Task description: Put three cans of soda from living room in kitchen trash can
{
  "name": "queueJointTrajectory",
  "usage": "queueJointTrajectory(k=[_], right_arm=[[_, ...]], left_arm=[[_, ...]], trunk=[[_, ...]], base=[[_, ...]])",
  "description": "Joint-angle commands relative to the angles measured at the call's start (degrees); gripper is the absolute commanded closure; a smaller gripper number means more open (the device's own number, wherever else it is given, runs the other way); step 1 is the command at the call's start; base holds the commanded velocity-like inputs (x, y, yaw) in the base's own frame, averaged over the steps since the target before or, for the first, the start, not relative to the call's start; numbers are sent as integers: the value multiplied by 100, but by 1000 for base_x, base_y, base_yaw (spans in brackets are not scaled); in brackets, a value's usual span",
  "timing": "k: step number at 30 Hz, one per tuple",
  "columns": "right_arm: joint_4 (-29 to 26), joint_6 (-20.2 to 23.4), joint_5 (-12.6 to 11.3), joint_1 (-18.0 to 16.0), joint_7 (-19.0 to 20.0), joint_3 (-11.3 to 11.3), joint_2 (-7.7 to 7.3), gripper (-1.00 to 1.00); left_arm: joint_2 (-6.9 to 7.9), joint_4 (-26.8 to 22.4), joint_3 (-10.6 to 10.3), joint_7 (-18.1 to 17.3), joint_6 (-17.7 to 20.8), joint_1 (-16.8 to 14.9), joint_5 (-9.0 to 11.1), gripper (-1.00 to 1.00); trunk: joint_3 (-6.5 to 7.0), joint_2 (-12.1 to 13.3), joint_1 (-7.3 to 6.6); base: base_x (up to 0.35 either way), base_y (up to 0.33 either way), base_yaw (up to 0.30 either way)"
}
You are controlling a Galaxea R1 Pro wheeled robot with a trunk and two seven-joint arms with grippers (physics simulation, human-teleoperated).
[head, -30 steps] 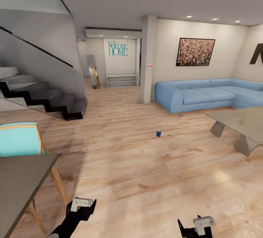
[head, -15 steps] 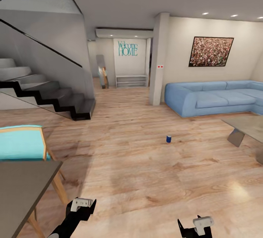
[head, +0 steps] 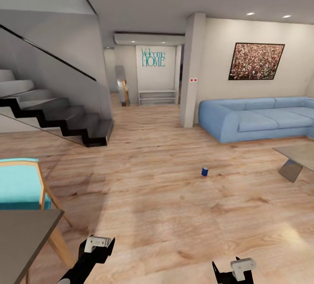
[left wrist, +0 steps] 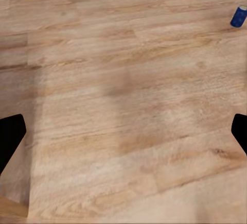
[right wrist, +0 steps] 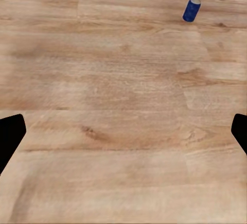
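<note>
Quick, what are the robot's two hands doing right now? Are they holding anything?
Left gripper: open, holding nothing, just wooden floor between its fingers.
Right gripper: open, holding nothing; the blue can stands far off on the floor.

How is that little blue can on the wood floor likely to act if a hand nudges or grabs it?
The blue can stands upright on the smooth wooden floor, small and narrow, so a sideways nudge would probably tip it. Being round, it would likely roll once down. Its glossy-looking side may be a bit slippery, so a squeeze across the middle seems safest.
</note>
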Motion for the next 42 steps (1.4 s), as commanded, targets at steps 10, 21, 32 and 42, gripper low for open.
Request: queueJointTrajectory(k=[10,21,32,42], right_arm=[[0,-3,0,0,1,-16,0,-100],[0,-3,7,0,1,-5,0,-100],[0,-3,6,0,1,-4,0,-100],[0,-3,6,0,1,-4,0,-100]], left_arm=[[0,-5,0,-1,0,1,4,-100],[0,-3,0,1,0,1,3,-100],[-2,-4,0,1,0,1,2,-100],[-2,-3,0,1,0,1,0,-100]], trunk=[[0,0,0],[0,0,0],[17,0,0],[26,0,0]], base=[[323,0,0],[323,0,88],[317,0,223],[313,-12,230]])
